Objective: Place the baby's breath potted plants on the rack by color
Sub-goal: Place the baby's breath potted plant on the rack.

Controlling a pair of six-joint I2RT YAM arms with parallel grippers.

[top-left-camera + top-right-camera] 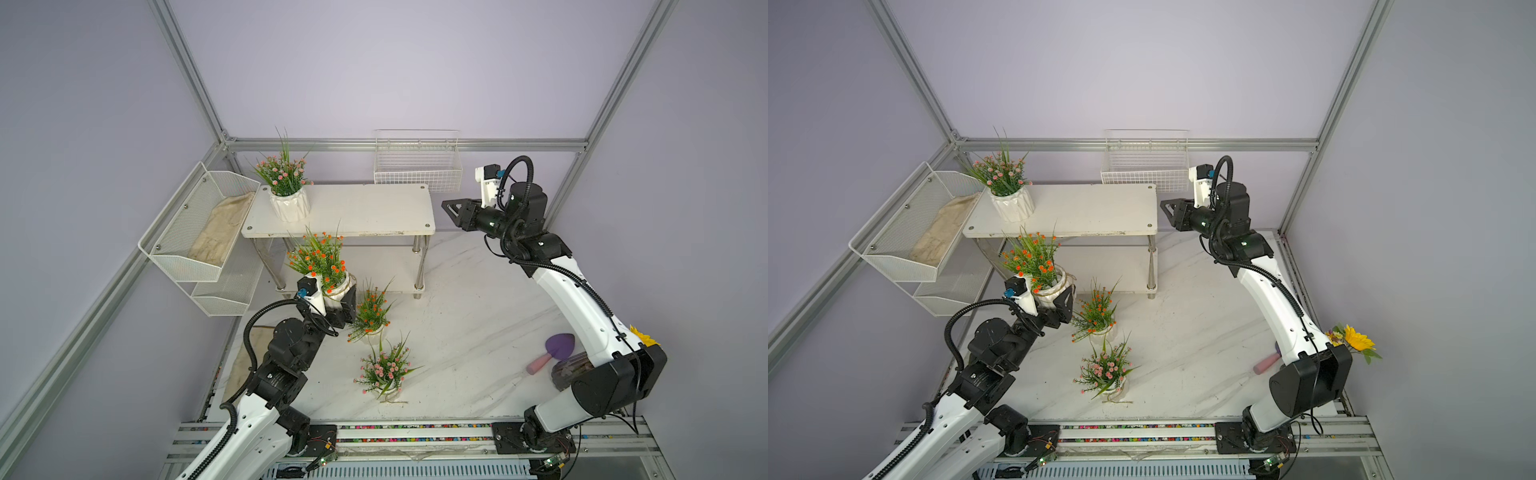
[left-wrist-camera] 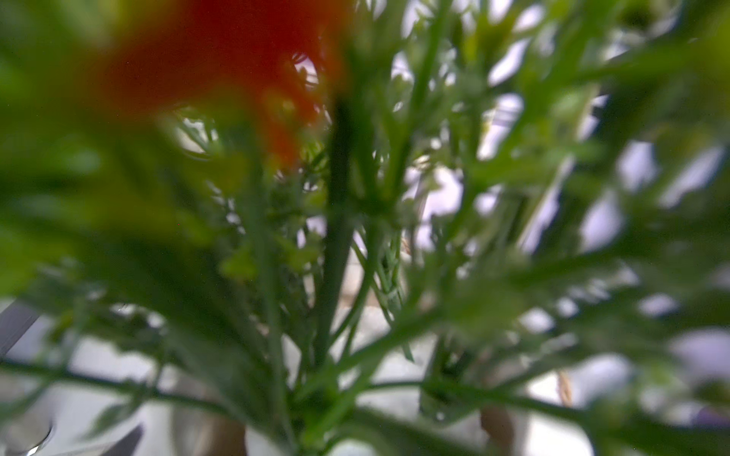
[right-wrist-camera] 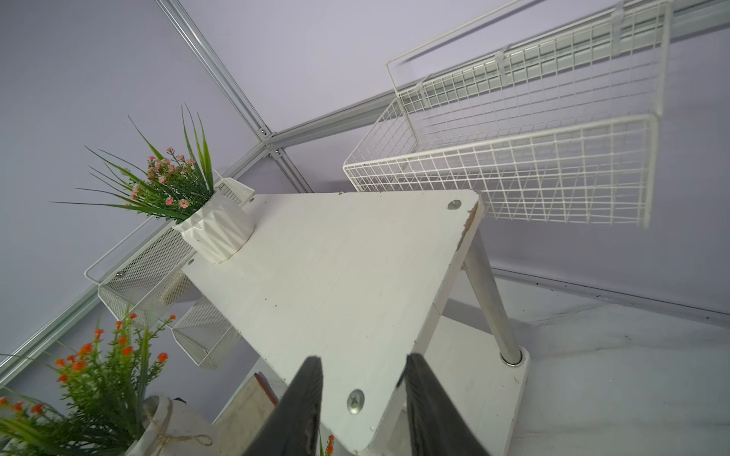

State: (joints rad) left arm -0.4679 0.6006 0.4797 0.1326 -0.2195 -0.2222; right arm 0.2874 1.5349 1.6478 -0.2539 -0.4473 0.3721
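One of four plants is placed. Near the worktop (image 1: 457,340) front edge stands the front pink plant (image 1: 384,368), and just behind it the free orange plant (image 1: 371,311). Farther back, the left gripper (image 1: 336,297) clamps the pot of the held orange plant (image 1: 320,257), before the rack (image 1: 365,208) lower tier. The shelved pink plant (image 1: 284,183) occupies the top tier's far left corner. At the rack's right end, the right gripper (image 1: 449,206) is narrowly parted and empty. Three placements are outstanding.

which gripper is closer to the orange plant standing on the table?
Left. The left gripper, gripping the other orange plant, is just beside the tabletop orange plant; the right gripper hovers far off by the rack's end.
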